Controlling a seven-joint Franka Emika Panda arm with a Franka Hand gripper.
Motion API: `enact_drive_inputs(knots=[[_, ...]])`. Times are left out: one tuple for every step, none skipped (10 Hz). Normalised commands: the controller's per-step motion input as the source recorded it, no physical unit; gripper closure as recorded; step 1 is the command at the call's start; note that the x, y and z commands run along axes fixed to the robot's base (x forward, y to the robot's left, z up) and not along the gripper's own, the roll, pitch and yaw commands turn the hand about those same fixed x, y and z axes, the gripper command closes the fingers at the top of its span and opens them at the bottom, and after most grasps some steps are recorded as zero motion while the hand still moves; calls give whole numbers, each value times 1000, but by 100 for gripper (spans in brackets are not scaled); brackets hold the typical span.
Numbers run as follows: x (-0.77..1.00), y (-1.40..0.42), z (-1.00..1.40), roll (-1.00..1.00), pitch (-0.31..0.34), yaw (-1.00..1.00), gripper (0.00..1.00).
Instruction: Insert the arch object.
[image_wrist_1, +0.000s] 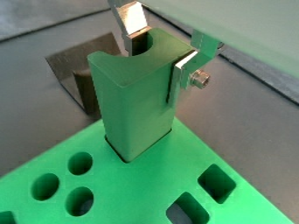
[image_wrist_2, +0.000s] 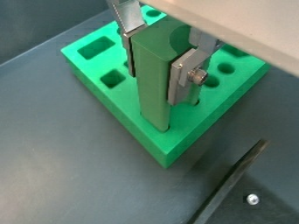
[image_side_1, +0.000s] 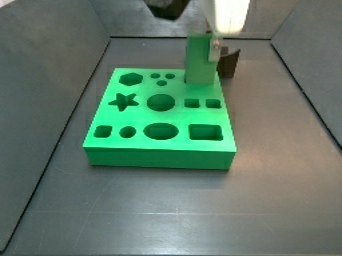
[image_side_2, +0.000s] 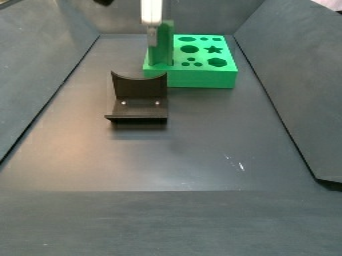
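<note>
Wrist views: the gripper (image_wrist_1: 156, 61) (image_wrist_2: 158, 83) is seen directly above the green board (image_wrist_1: 128, 188) (image_wrist_2: 117, 101).
Fingers: both silver plates (image_wrist_1: 184, 77) (image_wrist_2: 184, 80) are pressed flat against opposite faces of a tall green block; they are closed on it.
Arch object: the tall green block (image_wrist_1: 138, 105) (image_wrist_2: 155, 96) with a concave curved notch in its upper end is taken as the arch object. It is held upright between the fingers, with the notched end level with the plates and the greater part of its length extending below the fingertips.
Seating: below the fingers, the lower end of the arch object is seen entering an opening near a corner of the green board. The depth of entry cannot be told.
Side views: the arch object (image_side_1: 199, 60) (image_side_2: 159, 50) is recorded standing vertically on the green board (image_side_1: 160, 152) (image_side_2: 201, 75), under the gripper (image_side_1: 207, 45), whose upper part is cut off by the frame.
Board: several shaped holes, among them round ones and a star, are noted well aside from the fingers and unoccupied.
Fixture: the fixture (image_wrist_1: 70, 66) (image_side_1: 230, 62) (image_side_2: 136, 100) stands on the bench (image_side_1: 160, 210) (image_side_2: 174, 180) just beside the board, near the fingers but apart from them.
</note>
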Motion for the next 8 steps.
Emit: enact_drive_inputs(knots=[[180, 0, -431, -73, -139, -9, 100], [0, 0, -543, -57, -203, -20, 100], [-120, 0, -691, 0, -284, -29, 100], [-220, 0, -683, 0, -296, -23, 100], [-257, -60, -640, 0, -320, -29, 100], [-171, -11, -251, 0, -229, 0, 100], [0, 0, 0, 6, 0, 0, 100], [0, 66, 0, 0, 0, 0, 100]])
